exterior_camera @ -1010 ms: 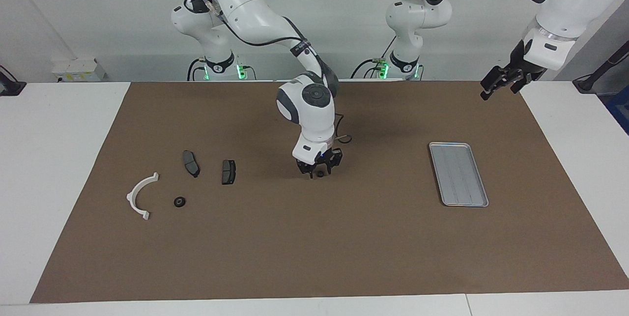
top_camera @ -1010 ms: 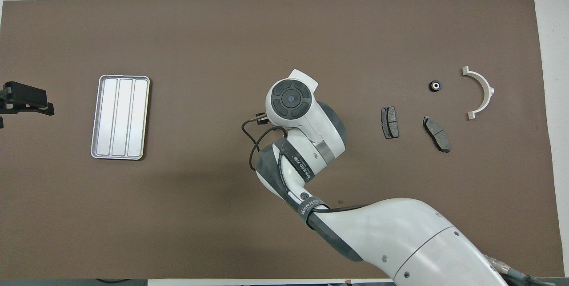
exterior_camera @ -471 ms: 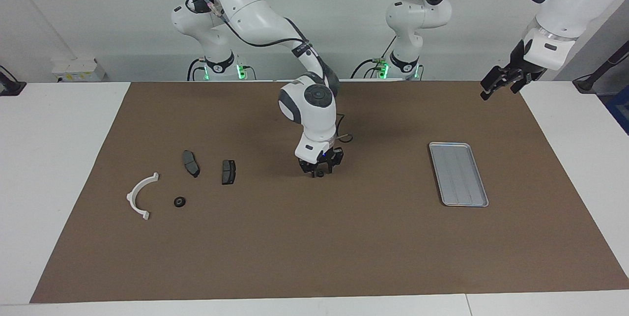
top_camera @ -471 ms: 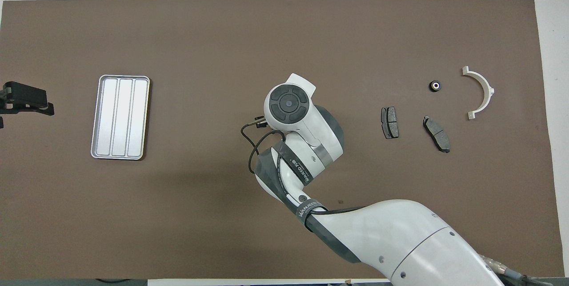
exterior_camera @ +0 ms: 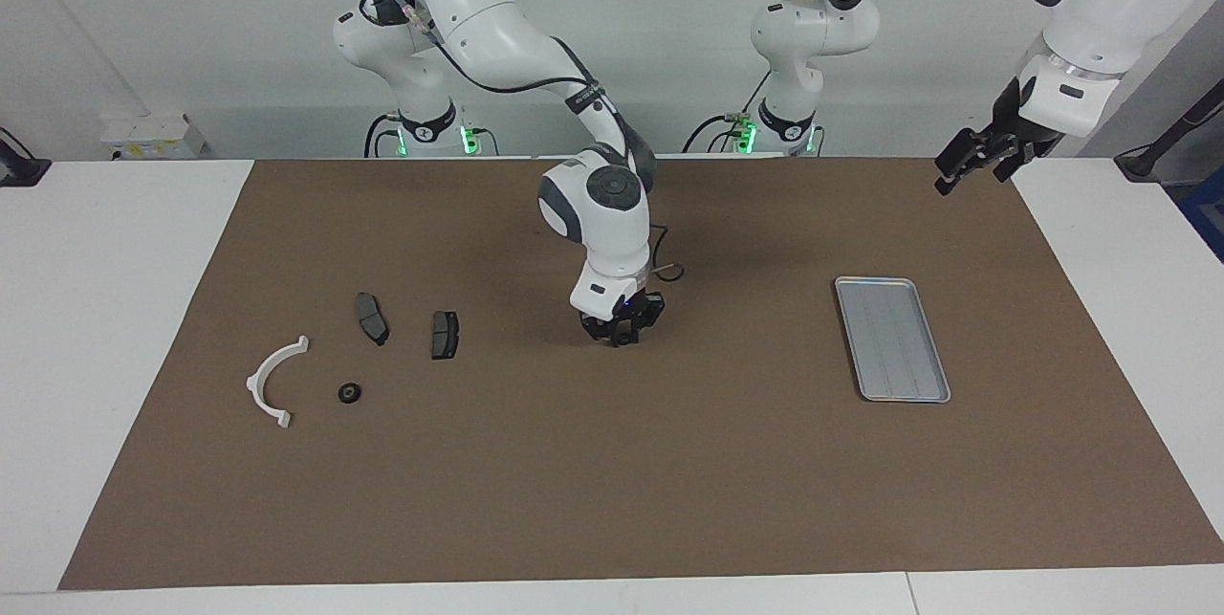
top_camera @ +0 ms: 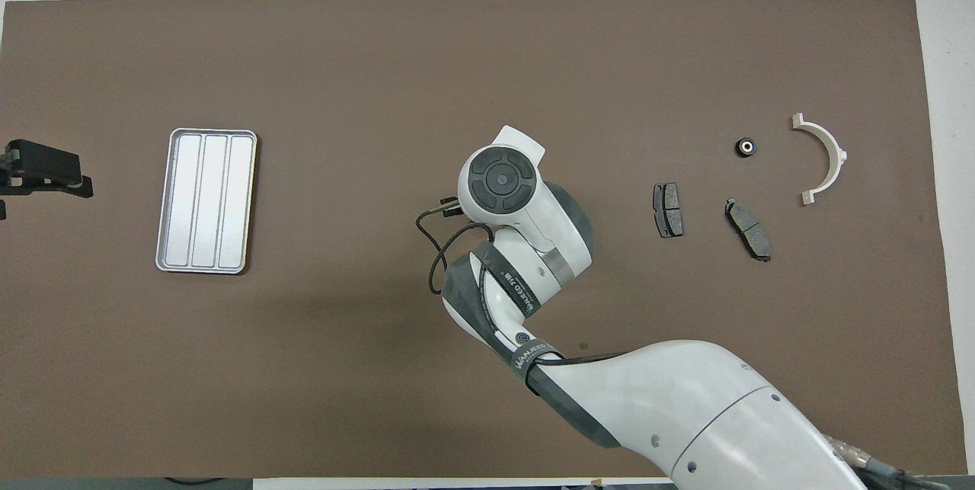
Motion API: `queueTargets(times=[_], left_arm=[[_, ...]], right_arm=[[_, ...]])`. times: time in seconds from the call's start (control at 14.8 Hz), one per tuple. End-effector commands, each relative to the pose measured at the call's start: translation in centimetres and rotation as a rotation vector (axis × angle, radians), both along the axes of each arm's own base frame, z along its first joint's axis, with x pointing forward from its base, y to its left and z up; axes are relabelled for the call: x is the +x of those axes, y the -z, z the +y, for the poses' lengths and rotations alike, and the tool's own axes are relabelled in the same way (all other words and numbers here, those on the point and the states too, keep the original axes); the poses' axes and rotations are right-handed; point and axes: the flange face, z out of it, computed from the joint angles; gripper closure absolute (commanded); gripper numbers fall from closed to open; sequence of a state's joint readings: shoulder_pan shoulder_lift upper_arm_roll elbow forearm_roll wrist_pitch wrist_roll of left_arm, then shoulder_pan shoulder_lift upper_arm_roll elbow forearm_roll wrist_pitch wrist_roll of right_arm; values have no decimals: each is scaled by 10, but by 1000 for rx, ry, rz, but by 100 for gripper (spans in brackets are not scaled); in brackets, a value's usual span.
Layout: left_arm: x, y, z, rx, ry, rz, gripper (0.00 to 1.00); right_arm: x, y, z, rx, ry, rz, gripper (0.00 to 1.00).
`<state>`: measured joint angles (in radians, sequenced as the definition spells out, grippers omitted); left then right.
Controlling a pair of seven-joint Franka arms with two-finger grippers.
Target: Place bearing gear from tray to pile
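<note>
right claw (exterior_camera: 622, 340) down at mat (exterior_camera: 612, 462) mid-bench, closing on small dark gear, hard to see between tips; tray (exterior_camera: 892, 339) sits bare toward left arm's end; pile: bracket (exterior_camera: 273, 380), two pads (exterior_camera: 371, 318), another gear (exterior_camera: 350, 392); left claw (exterior_camera: 968, 164) wide open, waiting, holding nothing

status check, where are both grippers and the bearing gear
Right gripper closing on small dark part, likely the bearing gear, mid-mat. Left gripper open, waiting past tray, which is bare. Path to pile unobstructed.
</note>
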<state>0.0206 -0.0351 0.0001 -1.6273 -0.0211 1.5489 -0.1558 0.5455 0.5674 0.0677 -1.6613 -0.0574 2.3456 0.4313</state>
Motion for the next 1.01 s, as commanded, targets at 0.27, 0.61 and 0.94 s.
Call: queueTargets(times=[0.27, 0.61, 0.94], left_arm=[[-4, -2, -1, -16, 9, 5, 0], [-4, -2, -1, -16, 8, 5, 0], [-4, -2, 0, -16, 6, 5, 0]], right_arm=[[3, 6, -5, 10, 39, 4, 100], [47, -19, -58, 26, 99, -41, 100], [89, -82, -161, 7, 115, -67, 100]])
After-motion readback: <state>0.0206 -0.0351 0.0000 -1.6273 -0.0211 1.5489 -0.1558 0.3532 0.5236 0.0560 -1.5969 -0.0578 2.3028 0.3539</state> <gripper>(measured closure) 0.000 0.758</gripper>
